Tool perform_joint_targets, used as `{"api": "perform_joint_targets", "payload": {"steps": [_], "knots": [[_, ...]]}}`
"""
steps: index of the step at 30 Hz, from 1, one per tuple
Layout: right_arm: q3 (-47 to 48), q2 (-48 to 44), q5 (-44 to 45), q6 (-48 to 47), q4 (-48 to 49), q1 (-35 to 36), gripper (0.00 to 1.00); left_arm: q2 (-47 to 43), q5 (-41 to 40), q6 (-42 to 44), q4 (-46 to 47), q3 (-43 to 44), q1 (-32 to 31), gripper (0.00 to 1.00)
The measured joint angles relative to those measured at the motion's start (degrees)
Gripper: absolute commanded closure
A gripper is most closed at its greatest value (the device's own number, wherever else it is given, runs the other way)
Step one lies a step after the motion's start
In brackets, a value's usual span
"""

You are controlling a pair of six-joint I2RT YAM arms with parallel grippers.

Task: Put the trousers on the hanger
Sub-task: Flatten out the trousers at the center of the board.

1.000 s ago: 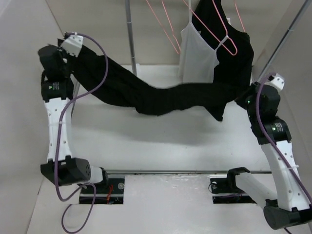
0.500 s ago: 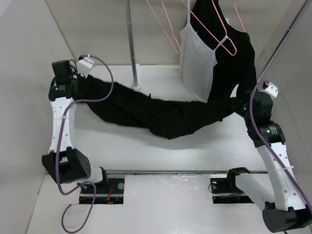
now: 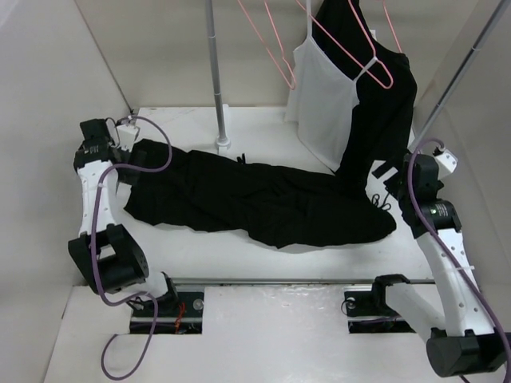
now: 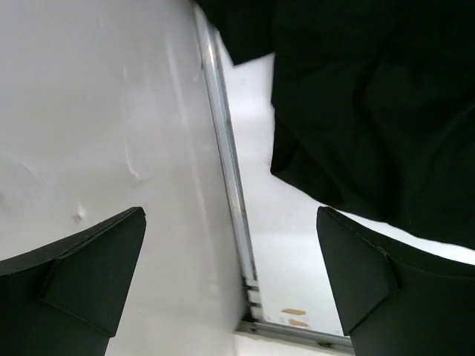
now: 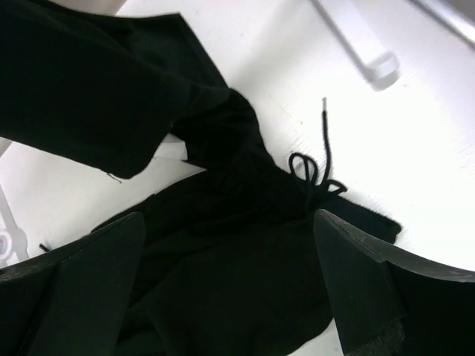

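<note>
Our left gripper [image 4: 230, 215] and right gripper [image 5: 228, 215] both stand wide apart, gripping nothing, one at each end of the black trousers [image 3: 263, 199], which lie stretched across the white table [image 3: 200, 247]. The empty pink hanger [image 3: 287, 80] hangs beyond, well apart from them.

Robotics lab test cell: plain white panel walls [image 3: 48, 80] box in a white table [image 3: 239, 263] carrying a bolted-on left robot arm [image 3: 94, 199], a right robot arm [image 3: 451, 255] and a metal garment rack [image 3: 214, 80].
</note>
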Motion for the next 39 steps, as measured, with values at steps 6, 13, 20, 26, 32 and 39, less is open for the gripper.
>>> {"api": "perform_joint_targets", "payload": {"steps": [6, 13, 20, 26, 32, 39], "knots": [[-6.5, 5.7, -5.5, 4.2, 3.6, -2.8, 0.03, 3.3, -0.8, -7.4, 3.7, -6.7, 3.8, 0.00], [-13.4, 9.2, -8.7, 10.6, 4.3, -8.1, 0.00, 11.6, -1.2, -13.7, 8.0, -9.2, 3.7, 0.00], [-13.9, 16.0, -11.3, 14.1, 7.7, -9.8, 0.01, 18.5, 0.0, -16.7, 7.9, -7.3, 3.7, 0.00], [-14.1, 21.6, -12.3, 15.6, 9.4, -10.5, 0.19, 18.4, 1.0, -17.0, 9.1, -12.2, 3.9, 0.32], [-14.1, 24.9, -12.3, 15.0, 10.6, -10.7, 0.86, 21.6, 3.0, -17.6, 9.5, -9.2, 5.5, 1.00], [-12.9, 24.0, -11.4, 10.6, 10.3, -10.7, 1.00, 22.4, 3.6, -17.0, 6.9, -4.0, 7.3, 1.00]]}}
